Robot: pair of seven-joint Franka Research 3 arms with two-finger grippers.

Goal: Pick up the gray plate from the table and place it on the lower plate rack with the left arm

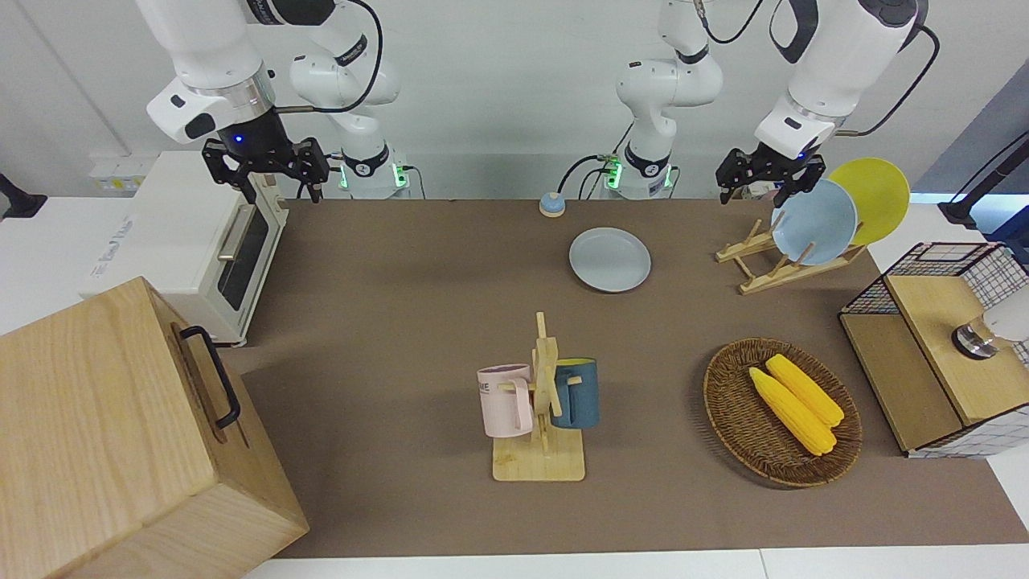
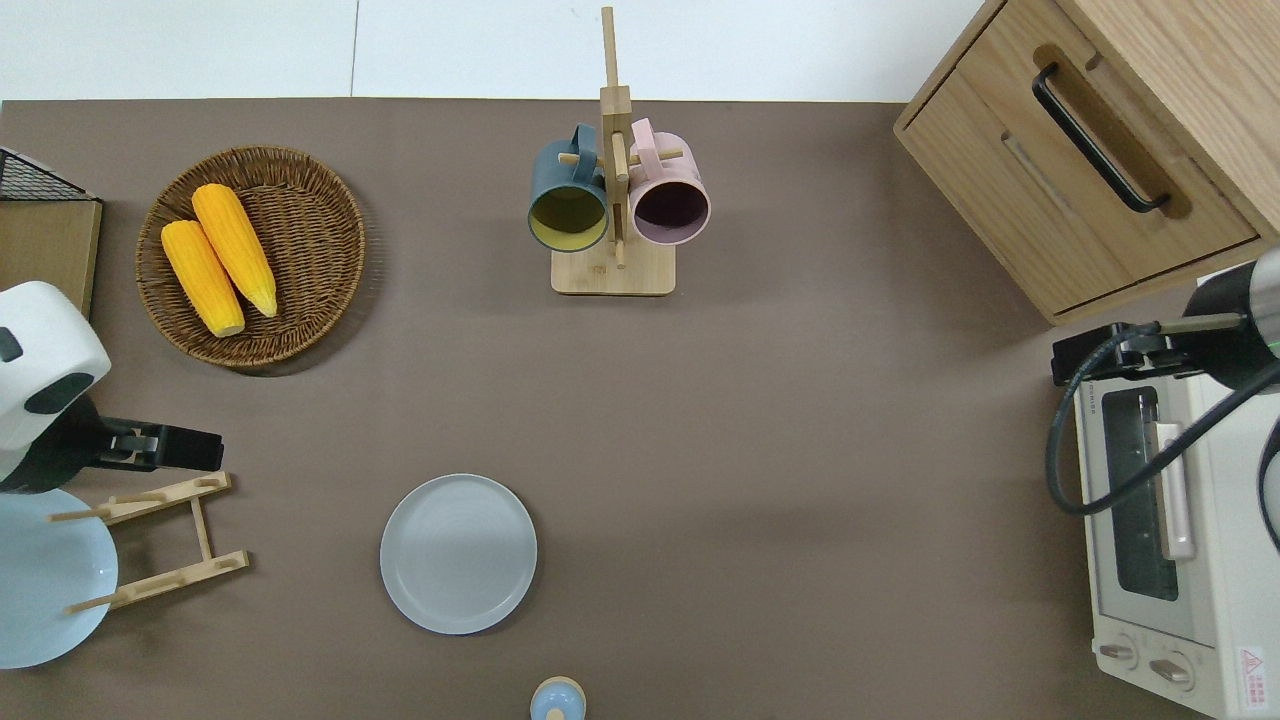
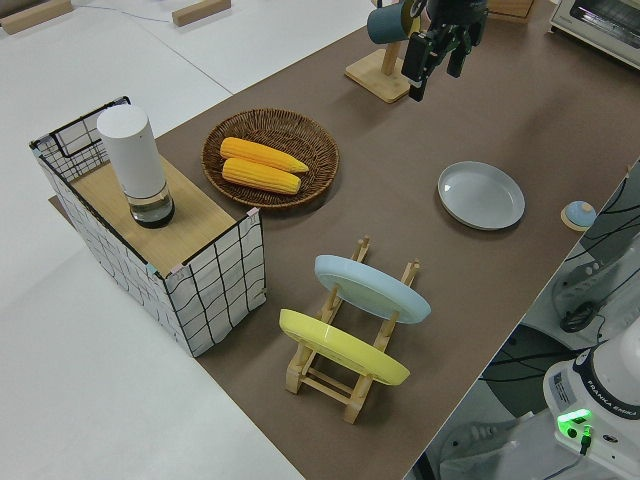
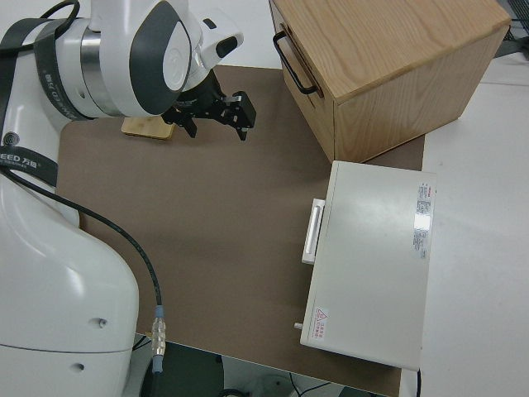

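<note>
The gray plate (image 1: 609, 259) lies flat on the brown mat, also in the overhead view (image 2: 458, 553) and the left side view (image 3: 481, 194). The wooden plate rack (image 1: 752, 265) (image 2: 160, 540) stands beside it toward the left arm's end, also in the overhead view. It holds a light blue plate (image 1: 813, 221) and a yellow plate (image 1: 876, 197) in its upper slots; its lowest pegs hold nothing. My left gripper (image 1: 764, 189) is open and empty in the air over the rack's edge (image 2: 160, 447), apart from the gray plate. My right gripper (image 1: 269, 181) is open and parked.
A mug stand (image 1: 543, 402) with a pink and a dark blue mug stands mid-table. A wicker basket (image 1: 727, 402) holds two corn cobs. A wire-sided shelf (image 1: 924, 322), a wooden drawer box (image 1: 120, 434), a toaster oven (image 1: 193, 241) and a small blue knob (image 1: 551, 205) stand around.
</note>
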